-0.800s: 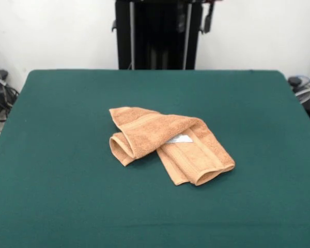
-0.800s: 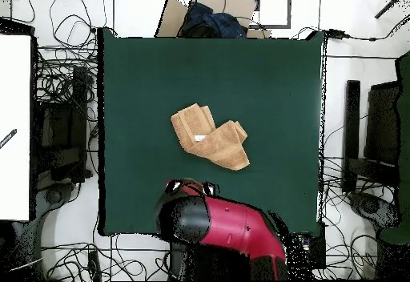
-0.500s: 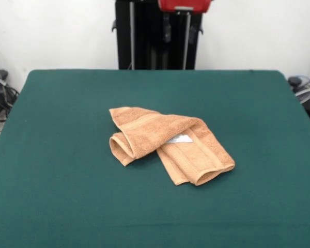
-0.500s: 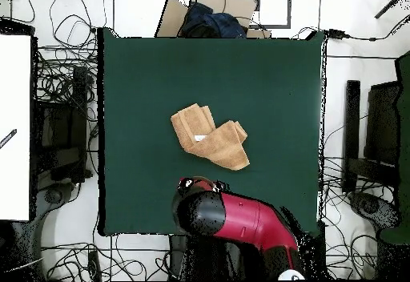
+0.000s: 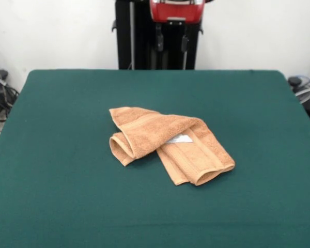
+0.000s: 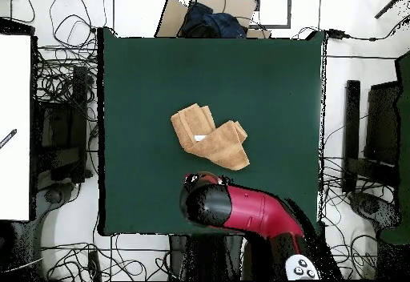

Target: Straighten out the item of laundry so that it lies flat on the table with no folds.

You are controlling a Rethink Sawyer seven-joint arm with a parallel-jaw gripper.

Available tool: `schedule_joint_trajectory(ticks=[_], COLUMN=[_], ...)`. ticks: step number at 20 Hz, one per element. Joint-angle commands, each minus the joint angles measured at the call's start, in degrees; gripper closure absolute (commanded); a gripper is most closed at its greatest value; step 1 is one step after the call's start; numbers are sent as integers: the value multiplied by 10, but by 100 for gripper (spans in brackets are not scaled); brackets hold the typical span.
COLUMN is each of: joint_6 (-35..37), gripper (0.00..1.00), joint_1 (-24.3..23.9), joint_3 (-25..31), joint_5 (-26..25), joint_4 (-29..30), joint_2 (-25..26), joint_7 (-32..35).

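The tan-orange towel (image 5: 168, 142) lies crumpled near the middle of the dark green table (image 5: 62, 196), folded over itself in two thick lobes, with its white tag (image 5: 180, 139) showing on top. In the overhead view the towel (image 6: 210, 136) sits mid-table (image 6: 272, 70). My gripper (image 5: 171, 45) hangs high over the table under the red wrist, its two dark fingers (image 5: 159, 44) apart and empty, clear of the towel. From above, the red arm (image 6: 240, 209) covers the gripper, just short of the towel's near edge.
The black pedestal (image 5: 139, 51) stands behind the far edge. Cables (image 6: 68, 94) and dark equipment (image 6: 376, 134) ring the table. A cardboard box with a dark blue bundle (image 6: 210, 21) sits beyond the opposite edge.
The red wrist and gripper have come into the front view and dropped lower. From above, the arm has shifted slightly right and toward the towel. The towel has not moved.
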Motion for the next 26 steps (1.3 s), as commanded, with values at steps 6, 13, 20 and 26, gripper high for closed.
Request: schedule_joint_trajectory(ticks=[6, 13, 20, 26], joint_6=[28, 62, 78, 75], gripper=[0, 0, 0, 0], joint_1=[-15, -23, -25, -27], joint_3=[72, 91, 91, 87], joint_5=[-46, -53, -62, -72], joint_4=[-65, -107, -125, -142], joint_2=[33, 53, 74, 86], joint_7=[-29, -43, -34, -31])
